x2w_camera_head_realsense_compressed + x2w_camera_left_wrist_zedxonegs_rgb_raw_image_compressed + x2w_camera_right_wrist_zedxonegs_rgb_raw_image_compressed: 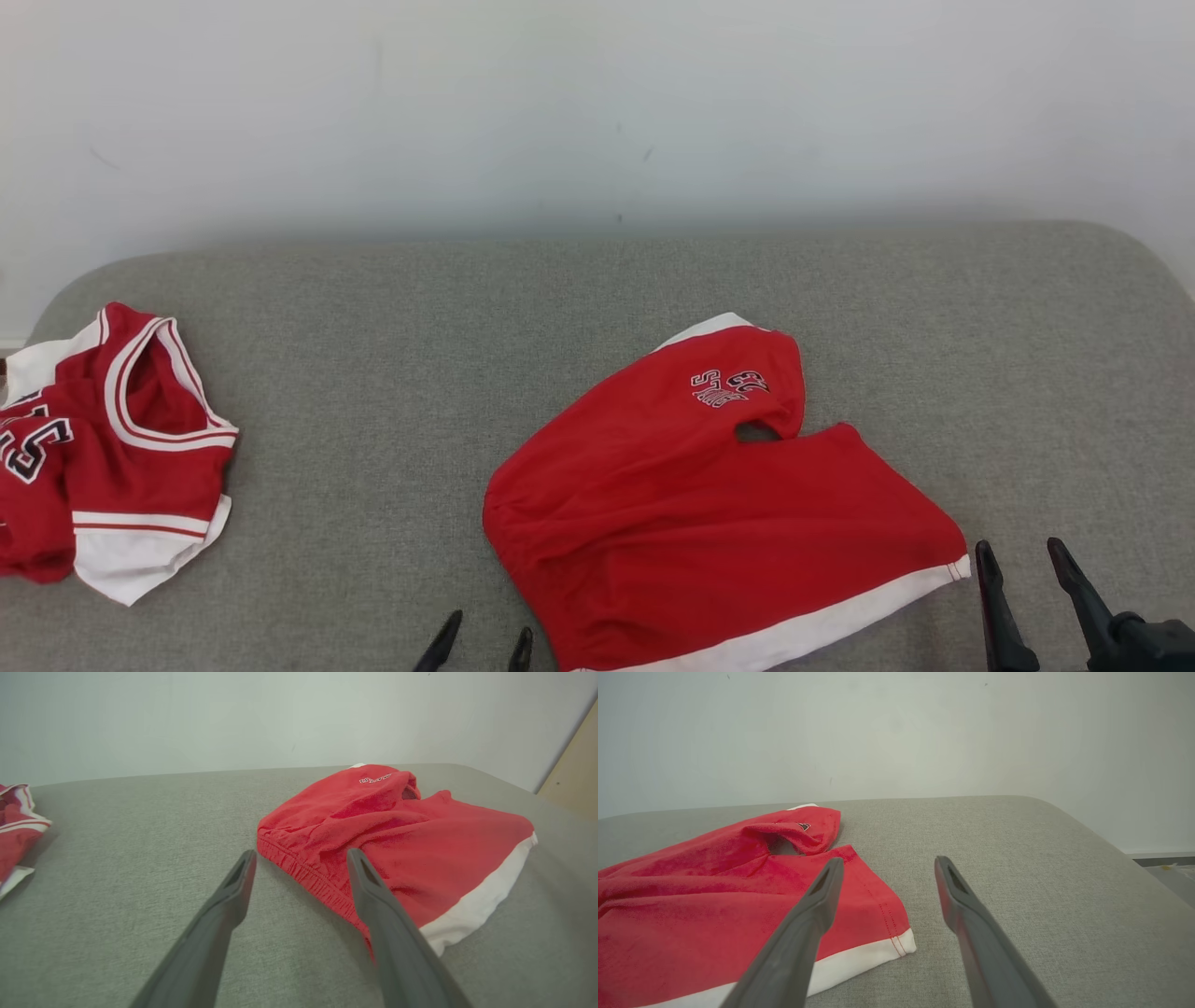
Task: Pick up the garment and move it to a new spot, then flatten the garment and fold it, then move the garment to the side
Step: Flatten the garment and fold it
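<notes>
- On the grey cloth-covered tabletop, near its middle and toward the robot's side, lie the red shorts. Their white-trimmed hem faces the near right and the gathered waistband faces left.
- The shorts are only partly flat. The far leg, the one with the small printed logo, curls over itself and leaves a gap at the crotch, and soft ridges run across the front.
- A red and white jersey lies bunched at the far left edge, well apart from the shorts.
- The left claw is released and empty, with its fingers spread just beside the waistband. In the left wrist view one finger overlaps the elastic edge, though I cannot tell whether it touches.
- The right claw is likewise spread and holds nothing, just beside the hem corner.
- My reading is that the pick-up step is in hand, with nothing gripped yet.
- The next move probably calls for each claw to come down onto its own edge, waistband and hem corner. Each should pinch both layers of cloth so the shorts lift evenly.
</notes>
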Available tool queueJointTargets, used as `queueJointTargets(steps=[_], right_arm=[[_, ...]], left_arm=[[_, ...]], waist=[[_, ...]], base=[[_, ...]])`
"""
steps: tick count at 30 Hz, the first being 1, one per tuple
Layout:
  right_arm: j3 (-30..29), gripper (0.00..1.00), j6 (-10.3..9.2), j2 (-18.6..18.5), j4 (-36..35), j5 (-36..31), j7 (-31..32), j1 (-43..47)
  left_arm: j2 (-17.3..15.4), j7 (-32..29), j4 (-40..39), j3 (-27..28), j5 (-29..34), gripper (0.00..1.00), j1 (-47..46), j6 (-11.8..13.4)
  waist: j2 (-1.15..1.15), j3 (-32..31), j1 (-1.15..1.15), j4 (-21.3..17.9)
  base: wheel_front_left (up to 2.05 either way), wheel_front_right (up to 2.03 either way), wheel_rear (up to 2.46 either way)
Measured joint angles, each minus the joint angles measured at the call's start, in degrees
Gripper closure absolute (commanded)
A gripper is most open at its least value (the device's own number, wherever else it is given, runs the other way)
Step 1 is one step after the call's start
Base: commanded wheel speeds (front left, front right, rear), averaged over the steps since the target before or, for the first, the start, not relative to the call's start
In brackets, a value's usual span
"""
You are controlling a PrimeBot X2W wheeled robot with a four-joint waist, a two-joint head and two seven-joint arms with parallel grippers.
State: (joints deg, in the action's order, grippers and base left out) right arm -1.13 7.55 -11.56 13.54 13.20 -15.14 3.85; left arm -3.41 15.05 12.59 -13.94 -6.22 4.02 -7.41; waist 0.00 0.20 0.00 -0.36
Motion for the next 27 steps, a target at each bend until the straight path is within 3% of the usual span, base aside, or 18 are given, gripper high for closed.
queueJointTargets(steps=[11, 27], right_arm=[[1.6, 0.0, 0.0, -2.5, 12.3, 1.5, 0.0, -7.1], [9.7, 0.0, 0.0, -3.8, 28.0, 5.5, 0.0, -17.8]], left_arm=[[-1.3, 0.0, 9.3, -13.4, -4.5, 0.0, -2.7, 0.0], [-1.2, 0.0, 17.0, -19.2, -9.2, 0.0, -11.0, 0.0]], waist=[[0.0, 3.1, 0.0, -0.5], [0.01, 7.3, 0.0, -0.9]], base=[[0.0, 0.0, 0.0], [0.0, 0.0, 0.0]])
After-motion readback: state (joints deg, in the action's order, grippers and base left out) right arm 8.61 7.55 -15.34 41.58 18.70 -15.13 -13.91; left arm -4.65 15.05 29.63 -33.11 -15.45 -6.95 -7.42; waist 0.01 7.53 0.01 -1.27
